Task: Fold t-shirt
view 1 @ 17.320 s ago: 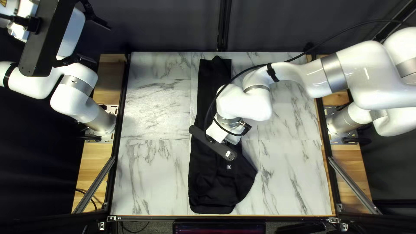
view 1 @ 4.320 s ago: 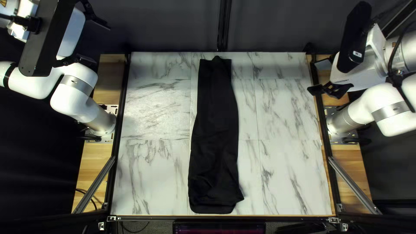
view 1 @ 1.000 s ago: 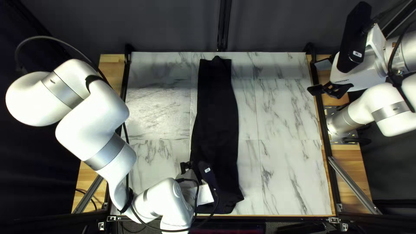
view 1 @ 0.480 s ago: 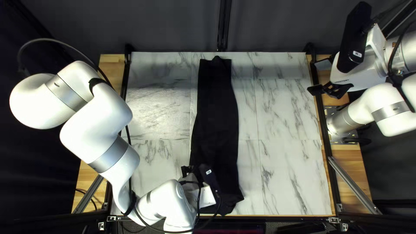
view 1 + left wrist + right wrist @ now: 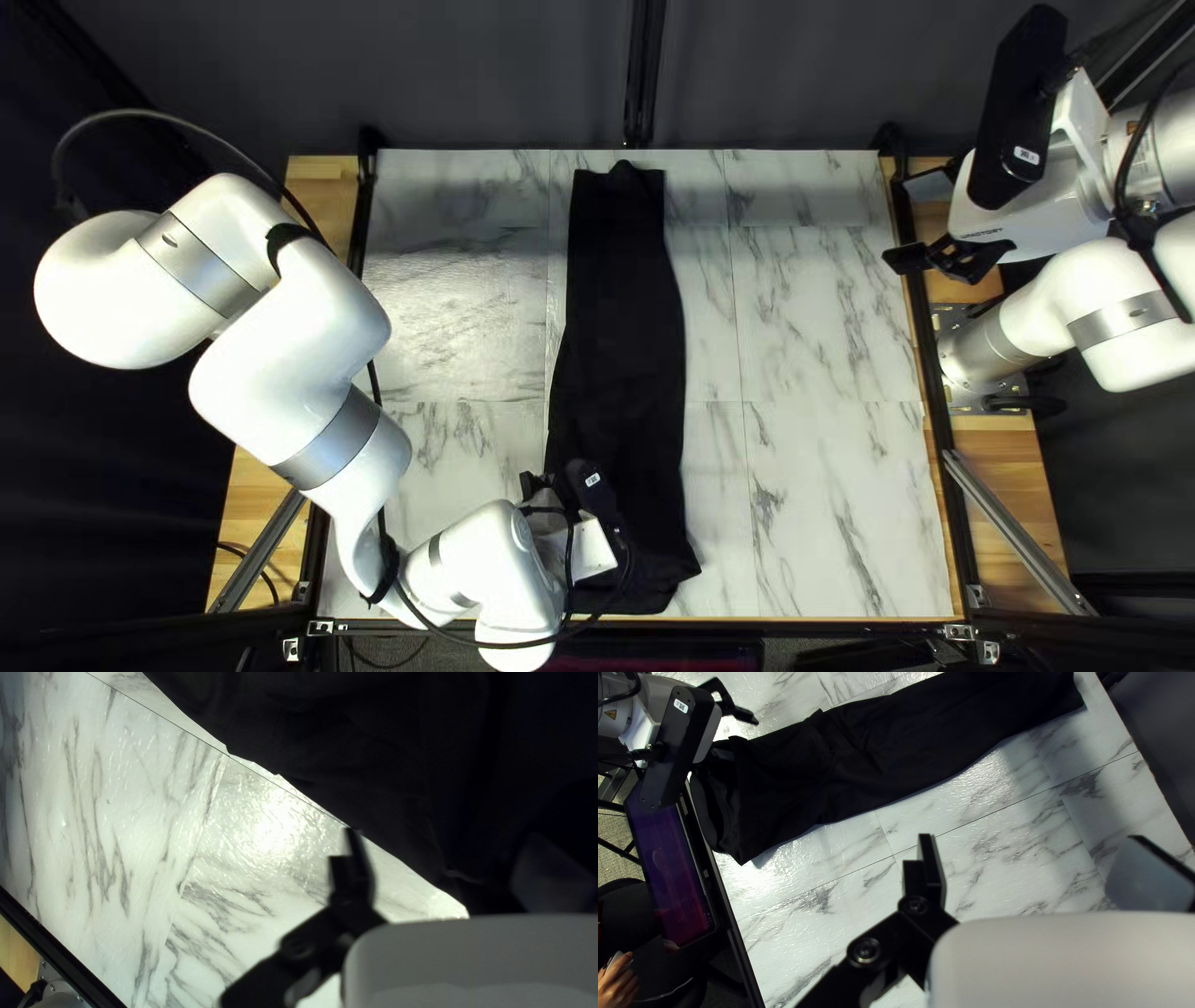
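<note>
The black t-shirt lies as a long narrow strip from the table's far side to its near edge, with a small corner jutting right near that edge. My left gripper is over the shirt's near end, its fingertips partly hidden by its camera. In the left wrist view, the left gripper is open, one finger over bare marble beside the shirt, the other dim against the cloth. At the table's right edge stands my right gripper. The right wrist view shows the right gripper open above bare marble, away from the shirt.
Marble tabletop shows on both sides of the shirt. My left forearm crosses the table's near left corner. Beyond the near edge are a screen and a person's hand.
Since the oldest frame, my right arm has withdrawn from the shirt to the right, and the shirt's right bulge has become narrower. My left arm has come to its near end, lately shifting only slightly.
</note>
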Action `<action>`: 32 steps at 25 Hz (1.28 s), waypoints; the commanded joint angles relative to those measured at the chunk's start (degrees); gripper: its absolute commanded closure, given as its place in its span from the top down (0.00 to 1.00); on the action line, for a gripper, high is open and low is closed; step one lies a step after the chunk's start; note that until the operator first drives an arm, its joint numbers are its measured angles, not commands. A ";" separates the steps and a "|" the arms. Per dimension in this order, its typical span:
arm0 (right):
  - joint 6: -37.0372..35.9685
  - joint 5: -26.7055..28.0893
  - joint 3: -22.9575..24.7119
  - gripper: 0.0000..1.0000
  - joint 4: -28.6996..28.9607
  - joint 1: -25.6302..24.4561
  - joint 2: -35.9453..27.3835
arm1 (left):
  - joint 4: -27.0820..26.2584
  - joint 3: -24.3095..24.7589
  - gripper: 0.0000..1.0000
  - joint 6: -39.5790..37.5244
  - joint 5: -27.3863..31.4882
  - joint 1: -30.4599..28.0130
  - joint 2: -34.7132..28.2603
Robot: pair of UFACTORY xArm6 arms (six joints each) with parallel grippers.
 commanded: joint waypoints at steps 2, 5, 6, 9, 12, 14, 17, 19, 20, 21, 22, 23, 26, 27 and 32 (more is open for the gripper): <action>0.00 0.00 0.00 1.00 0.00 0.00 0.00 | 0.31 -1.09 0.00 1.42 5.55 -0.45 -1.57; 0.00 0.00 0.00 1.00 0.00 0.00 0.00 | 1.59 -3.21 0.00 2.75 10.57 -0.52 -1.07; 0.00 0.00 0.00 1.00 0.00 0.00 0.00 | 1.96 -4.09 0.00 3.17 12.18 -0.58 -0.54; 0.00 0.00 0.00 1.00 0.00 0.00 0.00 | 2.88 -7.33 0.00 4.64 17.26 -0.97 0.90; 0.00 0.00 0.00 1.00 0.00 0.00 0.00 | 3.90 -11.38 0.00 6.11 22.16 -1.67 2.69; 0.00 0.00 0.00 1.00 0.00 0.00 0.00 | 4.87 -15.18 0.00 7.63 25.15 -2.15 4.43; 0.00 0.00 0.00 1.00 0.00 0.00 0.00 | 6.41 -20.41 0.00 10.39 27.15 -2.53 7.34; 0.00 0.00 0.00 1.00 0.00 0.00 0.00 | 7.34 -21.74 0.00 12.29 26.42 -2.48 8.41; 0.00 0.00 0.00 1.00 0.00 0.00 0.00 | 8.00 -20.64 0.00 13.66 24.30 -2.12 8.04; 0.00 0.00 0.00 1.00 0.00 0.00 0.00 | 8.69 -18.19 0.00 14.82 21.07 -1.50 6.83; 0.00 0.00 0.00 1.00 0.00 0.00 0.00 | 9.06 -16.57 0.00 15.47 19.18 -1.19 5.90; 0.00 0.00 0.00 1.00 0.00 0.00 0.00 | 9.90 -12.71 0.00 17.09 14.37 0.15 4.17; 0.00 0.00 0.00 1.00 0.00 0.00 0.00 | 10.82 -7.97 0.00 21.10 7.43 2.51 1.91; 0.00 0.00 0.00 1.00 0.00 0.00 0.00 | 10.83 -7.48 0.00 21.82 6.71 2.75 1.59; 0.00 0.00 0.00 1.00 0.00 0.00 0.00 | 10.32 -7.45 0.00 26.56 5.48 3.96 0.59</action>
